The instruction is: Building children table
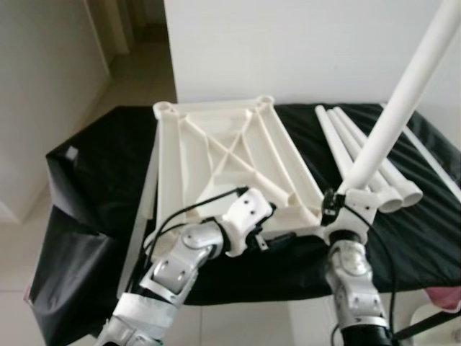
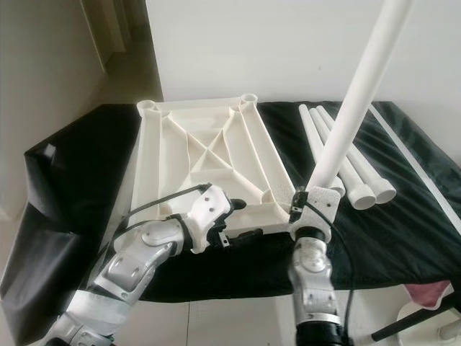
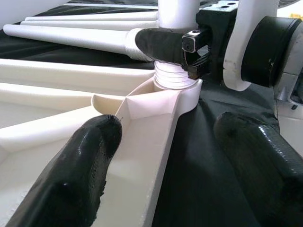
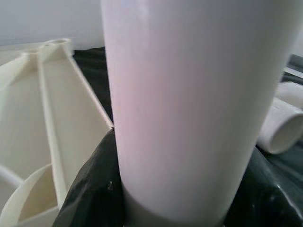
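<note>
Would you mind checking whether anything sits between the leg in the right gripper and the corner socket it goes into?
Nothing visible does: the leg, held by the right gripper, has its threaded end right at the socket of the tabletop.

Overall light: you get soft, even daylight in both eye views; no hard shadows.
Brightest area: the plain white wall reads near blown out, and the raised white plastic tube leg almost melts into it.
Darkest area: the black cloth table cover swallows fold detail.
Sharpness, eye views: slightly soft and hazy all over, low contrast.
Left wrist view: your near black rubber-coated fingers are blurred; the threaded white leg end is crisper.
Right wrist view: the leg sits too close, defocused, faint pink cast; the cream ribbed plastic tabletop underside is soft.
</note>
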Tool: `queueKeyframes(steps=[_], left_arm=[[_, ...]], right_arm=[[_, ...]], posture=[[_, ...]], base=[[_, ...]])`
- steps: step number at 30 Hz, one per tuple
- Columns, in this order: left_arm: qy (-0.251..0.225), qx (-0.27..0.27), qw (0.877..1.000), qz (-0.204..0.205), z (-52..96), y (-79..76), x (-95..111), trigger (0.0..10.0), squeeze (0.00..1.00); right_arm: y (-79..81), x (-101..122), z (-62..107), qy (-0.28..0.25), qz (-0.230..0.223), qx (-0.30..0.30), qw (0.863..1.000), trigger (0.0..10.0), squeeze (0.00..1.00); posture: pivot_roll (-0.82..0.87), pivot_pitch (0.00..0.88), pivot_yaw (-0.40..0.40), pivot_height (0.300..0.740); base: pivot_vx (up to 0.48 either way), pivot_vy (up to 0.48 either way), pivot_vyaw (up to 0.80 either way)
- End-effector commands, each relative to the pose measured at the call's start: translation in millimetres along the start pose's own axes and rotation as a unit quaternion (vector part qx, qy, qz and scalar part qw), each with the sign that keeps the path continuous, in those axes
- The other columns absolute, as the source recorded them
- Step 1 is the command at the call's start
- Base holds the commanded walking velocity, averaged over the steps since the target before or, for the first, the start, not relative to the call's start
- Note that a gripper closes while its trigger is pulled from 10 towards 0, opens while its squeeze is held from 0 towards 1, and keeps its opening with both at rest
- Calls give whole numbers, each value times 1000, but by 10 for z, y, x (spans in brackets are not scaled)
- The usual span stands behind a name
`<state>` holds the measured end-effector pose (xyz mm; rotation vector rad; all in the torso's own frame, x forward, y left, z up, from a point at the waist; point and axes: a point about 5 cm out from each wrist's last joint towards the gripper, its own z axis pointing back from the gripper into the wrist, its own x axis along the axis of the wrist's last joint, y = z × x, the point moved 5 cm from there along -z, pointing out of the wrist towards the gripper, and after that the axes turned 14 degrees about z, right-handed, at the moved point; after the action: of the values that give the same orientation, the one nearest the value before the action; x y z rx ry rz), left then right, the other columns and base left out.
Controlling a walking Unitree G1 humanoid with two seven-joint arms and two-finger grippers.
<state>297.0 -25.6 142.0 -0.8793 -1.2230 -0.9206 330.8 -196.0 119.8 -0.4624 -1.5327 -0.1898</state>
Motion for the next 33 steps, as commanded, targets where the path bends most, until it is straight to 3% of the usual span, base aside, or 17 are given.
queueKeyframes(steps=[1,24,25,33], left_arm=[[1,-1,1000,-5,3,-9,-4,10000,0],[-9,2,1000,2,-18,-16,35,10000,0],[-10,4,1000,3,-20,-9,38,10000,0],[-6,13,1000,-1,-11,21,18,10000,0]], right_arm=[[-24,-357,74,76,7,-15,997,10000,0],[-71,-310,84,71,20,-30,997,10000,8],[-66,-285,73,65,19,-25,997,10000,1000],[-34,-182,43,35,5,10,999,10000,1000]], posture=[[47,0,-13,740],[42,0,-20,740],[42,0,-25,740],[47,0,-29,740]], base=[[0,0,0],[0,0,0],[0,0,0],[0,0,0]])
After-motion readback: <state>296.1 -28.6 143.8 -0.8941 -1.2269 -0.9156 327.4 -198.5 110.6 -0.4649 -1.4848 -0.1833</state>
